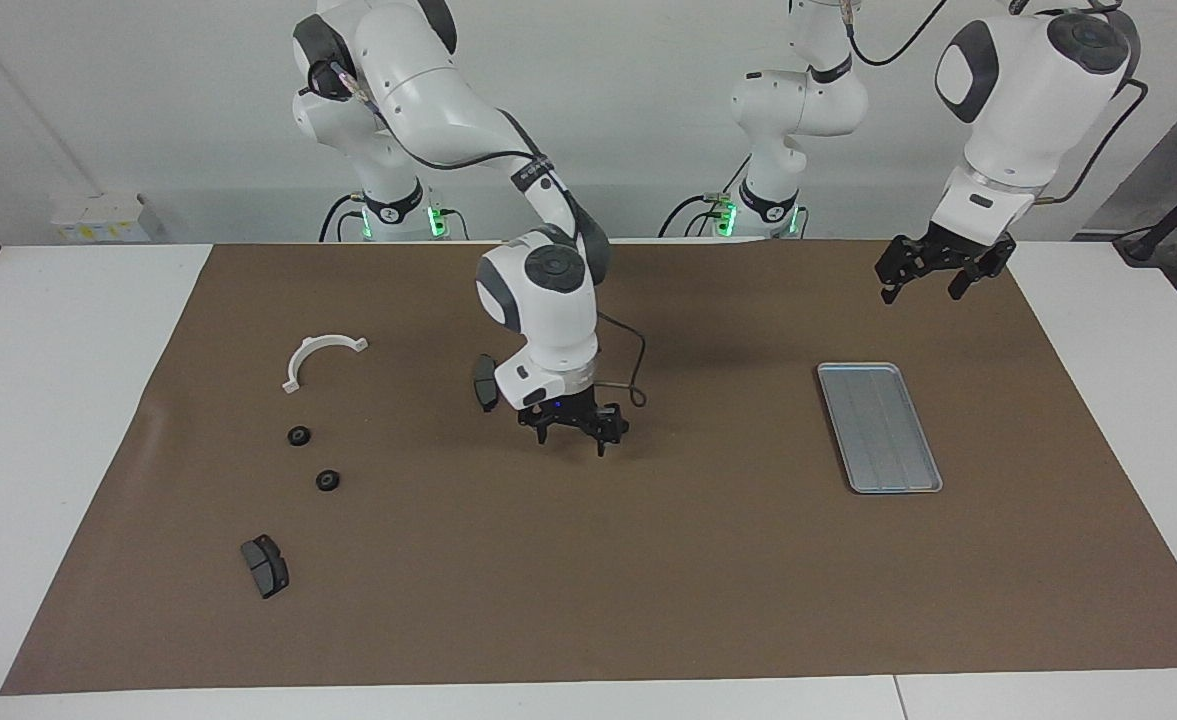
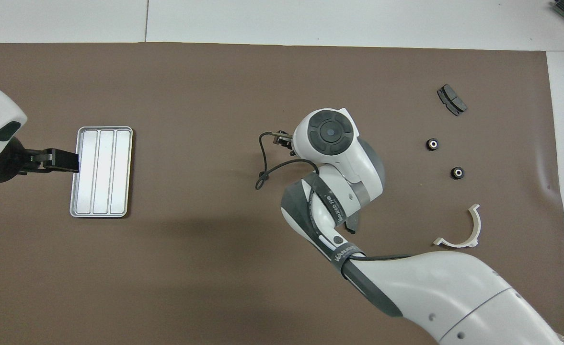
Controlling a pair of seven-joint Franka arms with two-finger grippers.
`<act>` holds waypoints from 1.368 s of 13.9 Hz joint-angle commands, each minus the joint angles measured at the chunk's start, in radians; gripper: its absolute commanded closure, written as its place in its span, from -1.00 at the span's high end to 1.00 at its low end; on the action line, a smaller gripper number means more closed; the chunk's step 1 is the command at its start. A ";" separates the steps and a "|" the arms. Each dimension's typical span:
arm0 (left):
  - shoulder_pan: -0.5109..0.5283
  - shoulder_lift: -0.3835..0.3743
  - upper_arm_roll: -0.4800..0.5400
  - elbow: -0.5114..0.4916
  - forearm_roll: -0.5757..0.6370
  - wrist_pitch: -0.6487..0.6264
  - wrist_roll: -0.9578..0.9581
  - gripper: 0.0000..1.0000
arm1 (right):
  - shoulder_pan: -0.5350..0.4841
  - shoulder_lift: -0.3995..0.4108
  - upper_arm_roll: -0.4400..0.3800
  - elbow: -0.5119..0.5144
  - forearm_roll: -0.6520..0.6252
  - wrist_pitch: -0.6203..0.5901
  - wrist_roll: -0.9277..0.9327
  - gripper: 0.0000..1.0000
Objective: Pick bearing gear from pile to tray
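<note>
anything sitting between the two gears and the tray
Only a brake pad lies on the mat between the gears and the tray. Only the right gripper hangs over that stretch, with the brake pad beside it.

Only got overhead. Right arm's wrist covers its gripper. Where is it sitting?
Observer: The right gripper hangs low over the mat, away from the gears. Can't tell if it carries anything.
Operator: Anything hidden under that arm?
Observer: A brake pad lies on the mat right beside the wrist.
Operator: Left gripper looks like it's on the tray rim.
Observer: It isn't. The left gripper is up in the air, open, clear of the tray.
</note>
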 commanded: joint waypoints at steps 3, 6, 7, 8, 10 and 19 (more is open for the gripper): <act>-0.208 0.003 0.002 -0.063 0.020 0.143 -0.260 1.00 | -0.144 -0.177 0.016 -0.211 0.009 -0.004 -0.225 1.00; -0.327 0.061 0.003 -0.058 0.015 0.212 -0.345 1.00 | -0.216 -0.223 0.016 -0.278 0.010 -0.002 -0.360 1.00; -0.367 0.085 0.003 -0.058 0.015 0.232 -0.379 1.00 | -0.246 -0.237 0.016 -0.295 0.012 -0.002 -0.418 1.00; -0.397 0.113 0.003 -0.058 0.015 0.270 -0.420 1.00 | -0.279 -0.248 0.016 -0.312 0.018 -0.002 -0.477 1.00; -0.440 0.180 0.003 -0.054 0.010 0.347 -0.462 1.00 | -0.345 -0.260 0.016 -0.338 0.054 -0.004 -0.627 1.00; -0.517 0.500 0.003 -0.021 0.006 0.689 -0.584 1.00 | -0.582 -0.237 0.014 -0.401 0.119 0.039 -1.000 1.00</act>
